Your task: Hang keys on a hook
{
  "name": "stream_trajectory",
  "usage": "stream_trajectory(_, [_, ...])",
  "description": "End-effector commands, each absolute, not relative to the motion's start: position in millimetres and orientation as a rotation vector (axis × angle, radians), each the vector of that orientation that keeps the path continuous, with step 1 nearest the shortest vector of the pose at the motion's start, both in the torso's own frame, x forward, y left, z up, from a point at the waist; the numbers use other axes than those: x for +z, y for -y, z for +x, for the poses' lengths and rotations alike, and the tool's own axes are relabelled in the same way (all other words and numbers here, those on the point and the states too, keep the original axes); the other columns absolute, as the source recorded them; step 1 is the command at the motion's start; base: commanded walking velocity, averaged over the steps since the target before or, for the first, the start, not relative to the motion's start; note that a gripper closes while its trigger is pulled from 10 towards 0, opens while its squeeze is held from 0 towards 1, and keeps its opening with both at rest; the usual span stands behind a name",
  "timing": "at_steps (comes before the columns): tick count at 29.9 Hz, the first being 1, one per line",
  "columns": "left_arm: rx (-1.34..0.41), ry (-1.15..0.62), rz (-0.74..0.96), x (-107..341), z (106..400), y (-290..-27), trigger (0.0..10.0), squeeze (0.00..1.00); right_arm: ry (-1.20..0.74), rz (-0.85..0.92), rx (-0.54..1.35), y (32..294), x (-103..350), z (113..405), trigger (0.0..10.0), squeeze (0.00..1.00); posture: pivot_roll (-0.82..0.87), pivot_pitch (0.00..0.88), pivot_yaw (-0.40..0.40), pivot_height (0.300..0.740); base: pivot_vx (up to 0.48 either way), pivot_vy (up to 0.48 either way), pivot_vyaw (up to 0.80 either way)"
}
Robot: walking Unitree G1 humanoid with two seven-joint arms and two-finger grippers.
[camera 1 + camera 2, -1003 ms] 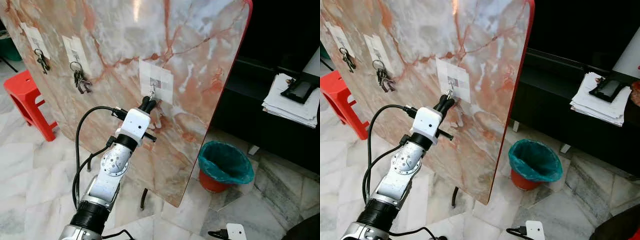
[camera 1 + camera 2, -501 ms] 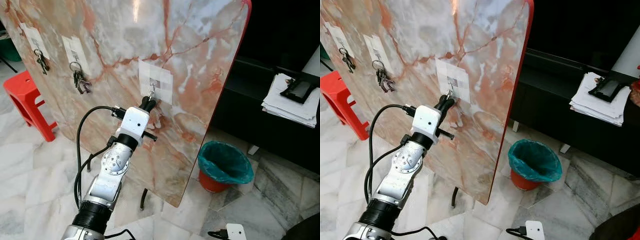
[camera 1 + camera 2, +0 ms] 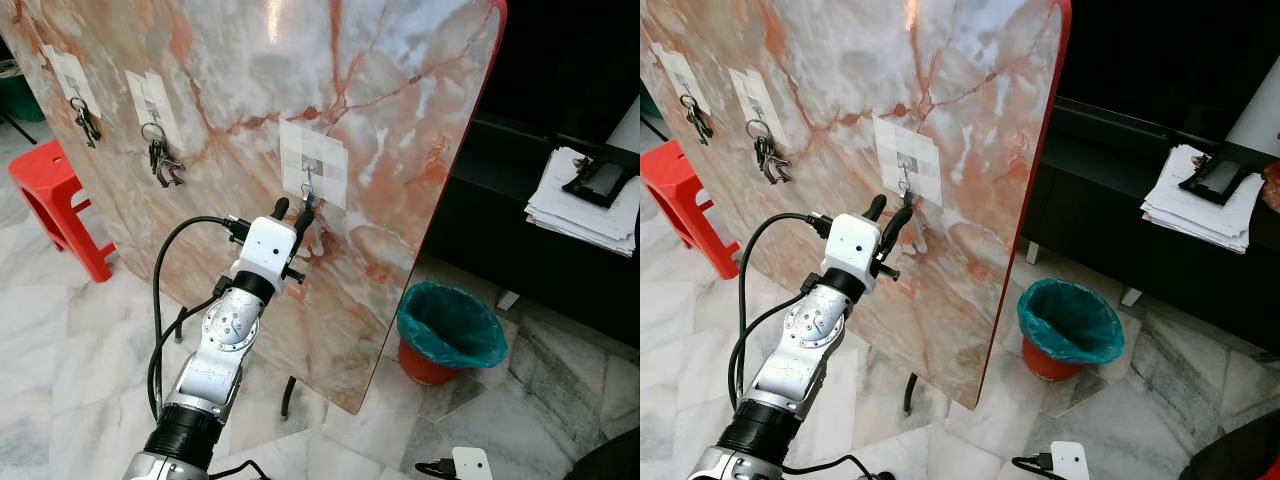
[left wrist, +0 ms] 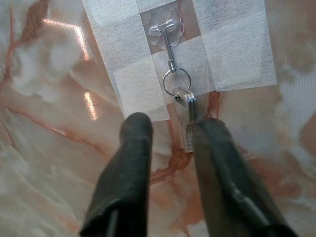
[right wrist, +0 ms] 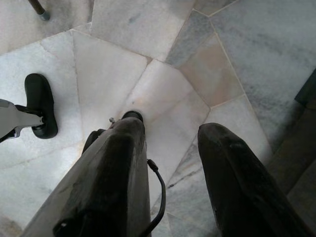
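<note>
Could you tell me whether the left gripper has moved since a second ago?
Yes: the left gripper has opened and dropped slightly below the hook, leaving the key hanging.

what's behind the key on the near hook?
Behind the key: a pale taped patch on the marble board. The open left tool straddles the blade; what's directly under it is covered.

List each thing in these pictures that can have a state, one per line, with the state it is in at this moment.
key: hanging from the hook by its ring
hook: loaded, stuck on the marble board
left gripper: open, fingers either side of the key
right gripper: open, hanging idle over the floor
two other key bunches: hung on their own hooks
bin: upright, lined with a green bag
</note>
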State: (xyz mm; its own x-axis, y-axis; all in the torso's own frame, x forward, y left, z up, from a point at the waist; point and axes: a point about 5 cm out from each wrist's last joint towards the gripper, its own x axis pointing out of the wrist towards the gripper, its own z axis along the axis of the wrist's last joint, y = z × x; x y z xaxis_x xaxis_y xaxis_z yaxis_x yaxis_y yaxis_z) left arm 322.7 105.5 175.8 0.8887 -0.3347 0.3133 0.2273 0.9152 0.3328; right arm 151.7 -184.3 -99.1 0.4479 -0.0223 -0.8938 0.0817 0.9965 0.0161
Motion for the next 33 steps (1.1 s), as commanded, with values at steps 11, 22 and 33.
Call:
stream_trajectory(11, [-0.222, 0.35, 0.281, 164, 302, -131, 10.0, 1.0, -1.119, 0.066, -0.069, 182, -100, 150, 10.0, 0.0, 0.13, 0.104, -0.051, 0.74, 0.0, 0.0, 0.0])
stream_trajectory(22, [-0.15, 0.038, 0.218, 90, 272, -171, 10.0, 0.0, -1.121, 0.059, -0.068, 186, -100, 149, 10.0, 0.0, 0.15, 0.104, -0.055, 0.74, 0.0, 0.0, 0.0])
stream_trajectory(33, [0.0, -0.624, 0.117, -43, 220, -201, 10.0, 0.0, -1.124, 0.047, -0.068, 185, -101, 148, 10.0, 0.0, 0.13, 0.114, -0.056, 0.74, 0.0, 0.0, 0.0])
